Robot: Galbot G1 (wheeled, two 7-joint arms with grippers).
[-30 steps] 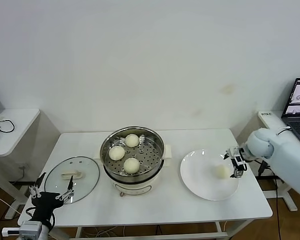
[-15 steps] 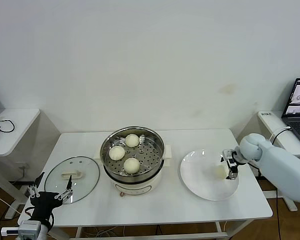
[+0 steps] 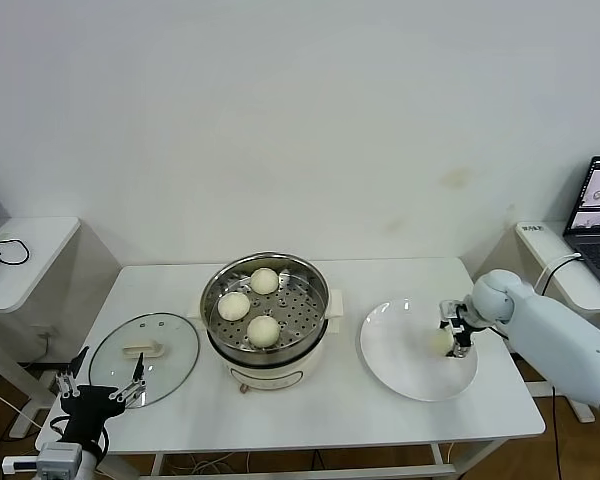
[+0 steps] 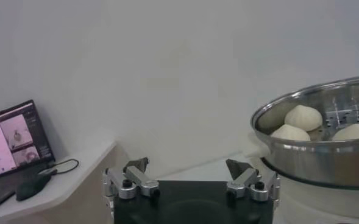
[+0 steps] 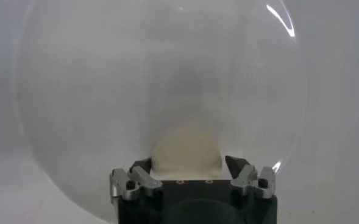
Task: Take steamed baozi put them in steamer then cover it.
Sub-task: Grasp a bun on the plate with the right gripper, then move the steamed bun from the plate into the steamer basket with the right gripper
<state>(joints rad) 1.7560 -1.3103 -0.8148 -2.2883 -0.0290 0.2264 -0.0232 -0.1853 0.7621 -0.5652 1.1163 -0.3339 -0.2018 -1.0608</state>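
My right hand reaches in from my right side, forearm angled down and wrist bent so the fingers point downward, drawn in against the sides of a baozi between them. My left hand hangs low by my left side, fingers spread wide apart, gripping nothing.

Cream-white baozi are seen in a shiny silver steamer dotted with holes, on a cream pot over a white table, another pale bun on a plain white plate.
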